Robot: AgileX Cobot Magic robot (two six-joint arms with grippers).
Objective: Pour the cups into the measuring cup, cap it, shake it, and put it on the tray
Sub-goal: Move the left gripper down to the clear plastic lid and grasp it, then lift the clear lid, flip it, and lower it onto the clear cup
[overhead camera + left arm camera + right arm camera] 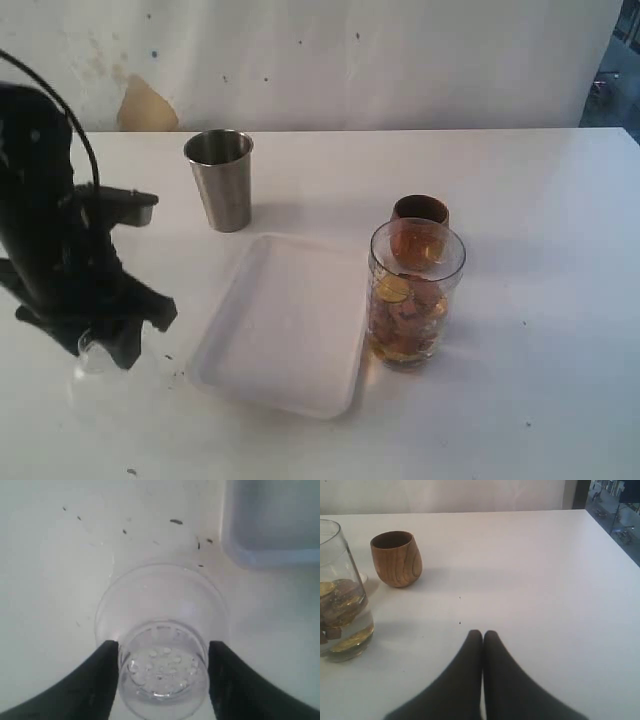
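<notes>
The measuring cup [415, 295], a clear cylinder holding coins and brown pieces, stands uncapped right of the tray [285, 320]. It also shows in the right wrist view as the measuring cup [340, 595], beside the wooden cup [396, 558]. The wooden cup [420, 212] stands upright just behind it. The steel tumbler [220, 178] stands upright behind the tray. My left gripper [163, 647] points down at the table left of the tray, its fingers [100, 680] against both sides of the clear domed lid [160, 600]. My right gripper [483, 632] is shut and empty, well above the table right of the measuring cup.
The tray's corner [270, 525] lies close beside the lid. Dark specks [175, 521] dot the table near it. The white table [540, 200] runs back to a wall, and in the right wrist view the table's far edge [615, 535] shows.
</notes>
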